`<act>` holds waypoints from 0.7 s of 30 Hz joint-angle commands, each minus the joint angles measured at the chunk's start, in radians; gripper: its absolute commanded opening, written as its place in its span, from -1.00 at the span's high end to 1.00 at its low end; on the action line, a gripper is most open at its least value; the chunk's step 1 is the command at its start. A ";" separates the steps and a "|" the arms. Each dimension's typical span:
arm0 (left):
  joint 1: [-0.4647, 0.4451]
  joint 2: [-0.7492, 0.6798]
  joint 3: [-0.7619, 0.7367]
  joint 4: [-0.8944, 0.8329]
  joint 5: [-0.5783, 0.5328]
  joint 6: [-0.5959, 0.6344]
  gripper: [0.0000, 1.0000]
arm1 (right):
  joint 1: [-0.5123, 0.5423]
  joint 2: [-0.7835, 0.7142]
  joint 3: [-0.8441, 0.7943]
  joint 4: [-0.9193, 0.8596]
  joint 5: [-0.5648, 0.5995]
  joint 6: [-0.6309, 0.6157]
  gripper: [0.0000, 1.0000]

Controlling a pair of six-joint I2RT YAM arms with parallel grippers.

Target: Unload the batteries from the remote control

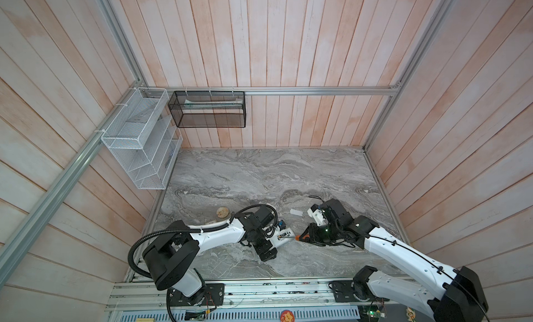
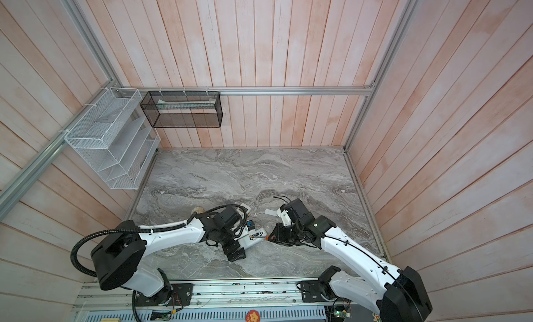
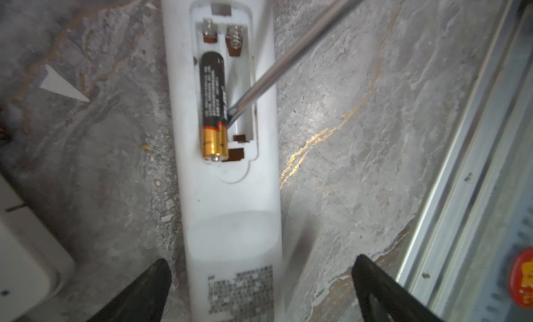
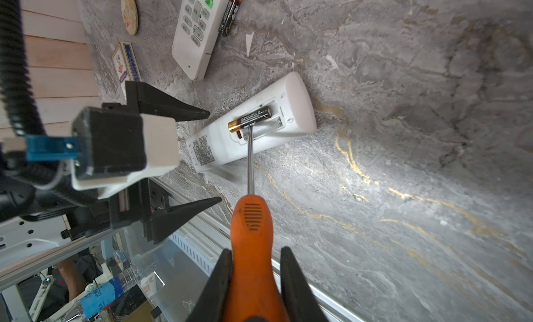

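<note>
The white remote control (image 3: 230, 208) lies back-up on the marble table, its battery compartment open. One of the batteries (image 3: 213, 104), black with a gold end, lies in one slot; the slot beside it holds nothing. My right gripper (image 4: 253, 262) is shut on the orange handle of a screwdriver (image 4: 251, 219), whose tip rests in the bare slot against that battery (image 4: 250, 119). My left gripper (image 3: 259, 277) is open, its fingers standing either side of the remote's label end without touching it. Another battery (image 4: 232, 13) lies on the table beside a second remote.
The second remote (image 4: 199, 29) lies buttons-up beyond the first. Near it are a round wooden disc (image 1: 222, 211) and a small box (image 4: 125, 62). A white cover (image 1: 296, 212) lies near the right arm. The metal rail (image 3: 461, 161) runs along the table's front edge.
</note>
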 commanded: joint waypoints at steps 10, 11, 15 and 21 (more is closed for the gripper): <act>-0.033 0.177 0.061 0.007 -0.132 -0.012 -0.04 | 0.001 -0.065 -0.079 -0.146 0.171 0.082 1.00; -0.034 0.192 0.068 -0.004 -0.116 -0.004 0.12 | 0.001 -0.063 -0.072 -0.147 0.179 0.080 1.00; -0.034 0.202 0.059 -0.019 -0.085 0.013 0.28 | 0.001 -0.040 -0.030 -0.143 0.209 0.056 1.00; -0.028 0.196 0.058 -0.054 -0.006 0.056 0.33 | 0.000 0.042 0.064 -0.152 0.244 -0.005 1.00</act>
